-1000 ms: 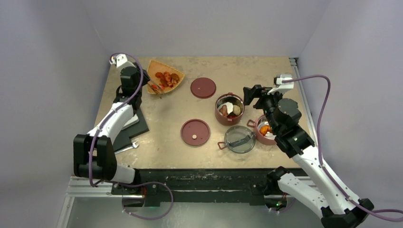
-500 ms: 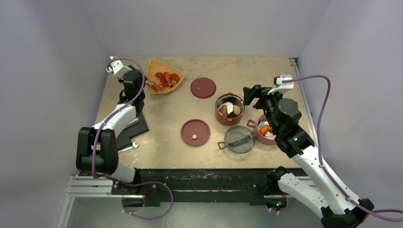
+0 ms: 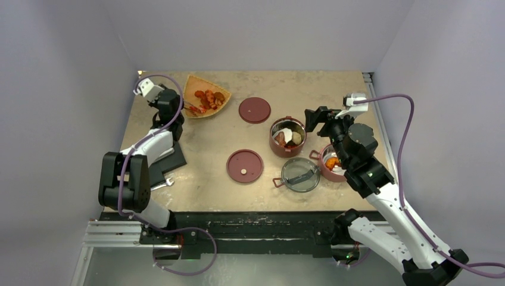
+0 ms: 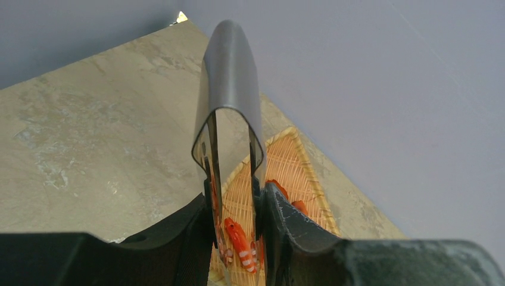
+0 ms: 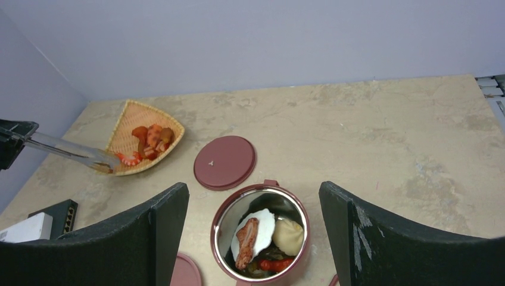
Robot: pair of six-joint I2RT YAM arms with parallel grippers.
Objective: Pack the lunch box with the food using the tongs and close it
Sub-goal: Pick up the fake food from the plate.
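My left gripper (image 3: 177, 105) is shut on the slim metal tongs (image 3: 192, 109). In the left wrist view the tongs (image 4: 229, 77) stand pinched between my fingers (image 4: 178, 238). Their tips reach into the woven orange tray (image 3: 196, 85), with a red-and-white shrimp (image 4: 239, 236) showing between the arms. More food (image 3: 209, 98) lies on the tray. One lunch box bowl (image 3: 274, 143) holds a white slice (image 5: 265, 225), a dumpling (image 5: 288, 236) and red pieces. My right gripper (image 3: 314, 121) hovers open high up, to the right of it. A second bowl (image 3: 322, 168) with orange food sits by the right arm.
Two dark-red disc lids (image 3: 255, 110) (image 3: 245, 165) and the smoky clear lid (image 3: 300, 174) lie flat around the bowls. A black block (image 3: 170, 161) and a small wrench (image 3: 162, 183) sit by the left arm. The grey walls stand close behind the tray.
The left arm has swung its elbow and wrist slightly to the right, turning the tongs a little while their tips stay at the tray. The right arm has not moved.
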